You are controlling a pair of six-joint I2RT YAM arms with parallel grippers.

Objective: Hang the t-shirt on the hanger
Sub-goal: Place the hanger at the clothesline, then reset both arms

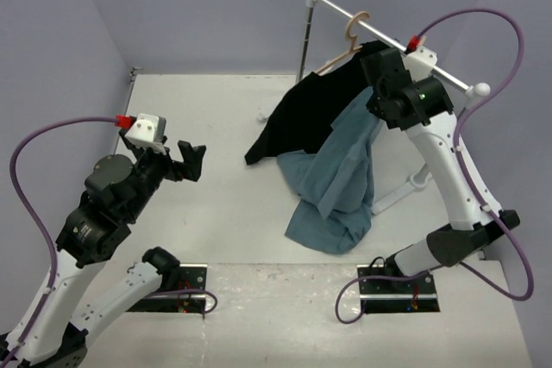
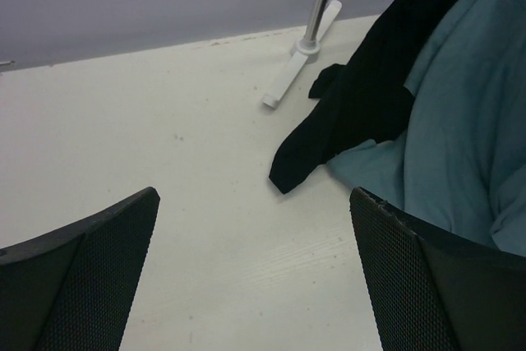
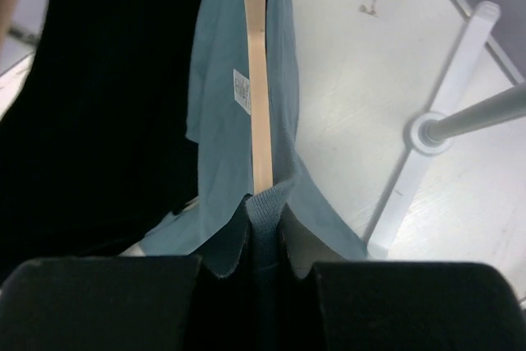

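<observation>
At rail (image 1: 392,40): right end effector (image 3: 256,273) pinches t-shirt (image 3: 218,121) beside hanger (image 3: 260,121) | left end effector (image 2: 253,195) spread wide

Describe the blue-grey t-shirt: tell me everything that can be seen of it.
The t-shirt is plain, soft, dusty blue-grey cloth that looks like cotton, with no print and a small white label showing. The right gripper, shut, pinches its ribbed edge high up near the rail, where a pale wooden hanger arm lies against the cloth. From there it hangs in folds, its lower part crumpled on the table. The black garment overlaps one side.
</observation>
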